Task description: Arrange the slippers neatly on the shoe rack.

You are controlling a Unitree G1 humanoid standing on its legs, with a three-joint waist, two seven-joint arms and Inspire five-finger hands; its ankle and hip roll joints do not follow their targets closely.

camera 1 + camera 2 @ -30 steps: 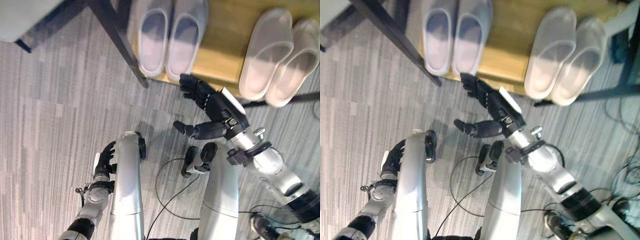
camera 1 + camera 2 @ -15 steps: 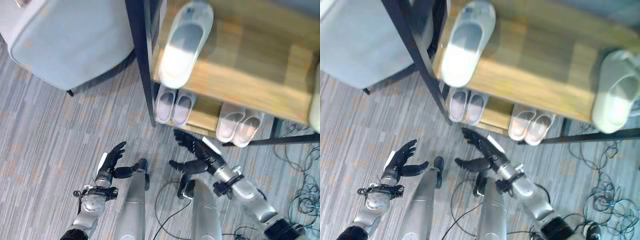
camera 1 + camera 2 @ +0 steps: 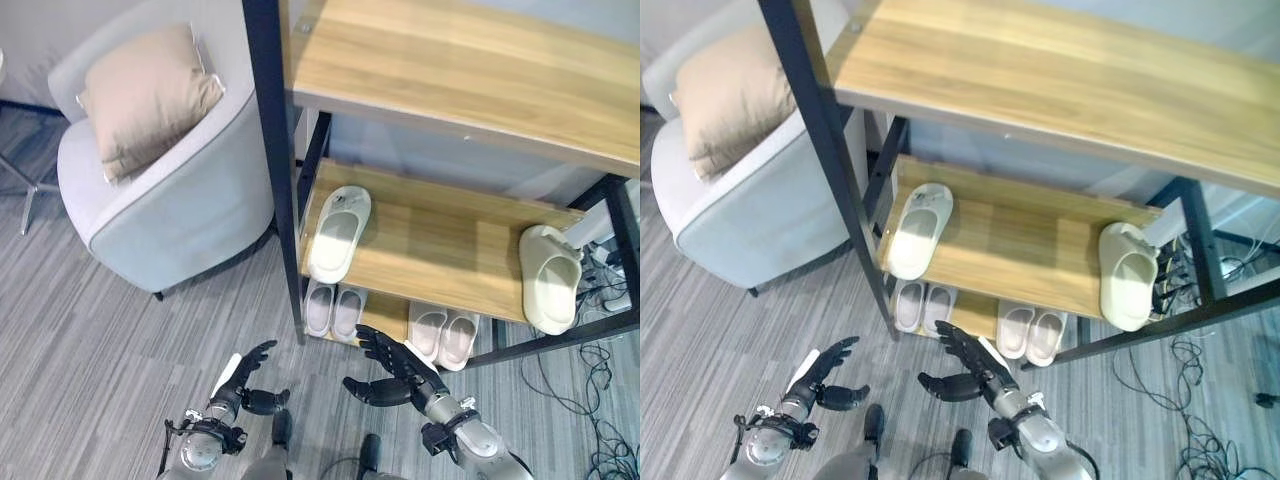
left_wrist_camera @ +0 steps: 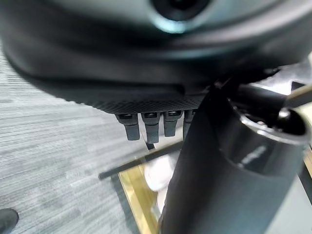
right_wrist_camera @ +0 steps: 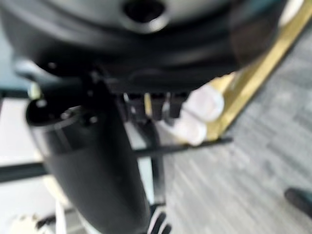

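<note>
R hand [image 3: 397, 372] hovering low over floor w/ fingers spread, holding nothing, just before the rack [image 3: 277, 200]. L hand [image 3: 238, 376] also spread, empty, nearer the chair [image 3: 170, 205]. Two slipper pairs [image 3: 334, 310] [image 3: 444, 334] sitting on bottom shelf; single slippers [image 3: 338, 232] [image 3: 551, 278] lying well apart on mid shelf. Pillow [image 3: 145, 94] resting on chair.

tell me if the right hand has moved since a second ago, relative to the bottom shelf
Yes. The right hand was close to the bottom shelf edge by the slippers; now it hangs open over the floor, apart from it.
</note>
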